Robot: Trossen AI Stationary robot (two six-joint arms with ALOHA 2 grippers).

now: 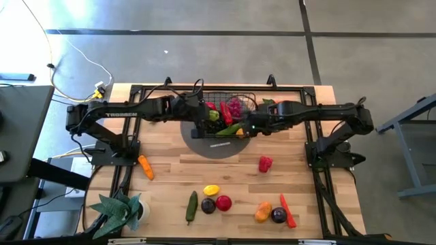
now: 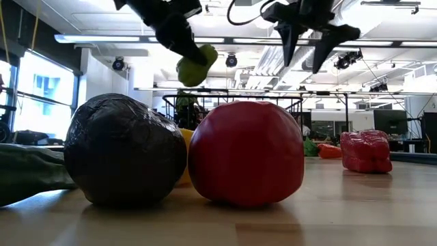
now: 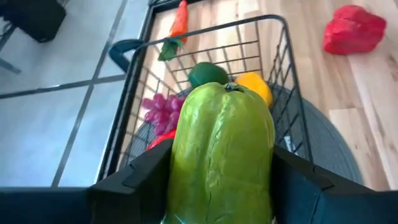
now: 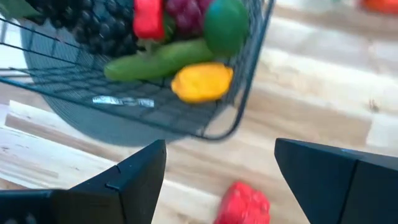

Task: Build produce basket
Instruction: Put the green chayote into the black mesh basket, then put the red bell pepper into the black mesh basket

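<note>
A green pepper [image 3: 222, 155] is pinched in the left hand [image 3: 217, 180], directly above the basket [image 3: 283, 93]; the right hand [image 4: 217, 180] is spread.

Light was bright and even, coming from ceiling strips [image 2: 225, 42] and a window [image 2: 41, 96] at the low view's left. Shadows on the table [image 1: 300, 170] were faint. The right wrist view was smeared throughout; near produce [image 2: 246, 154] loomed soft and oversized.
</note>
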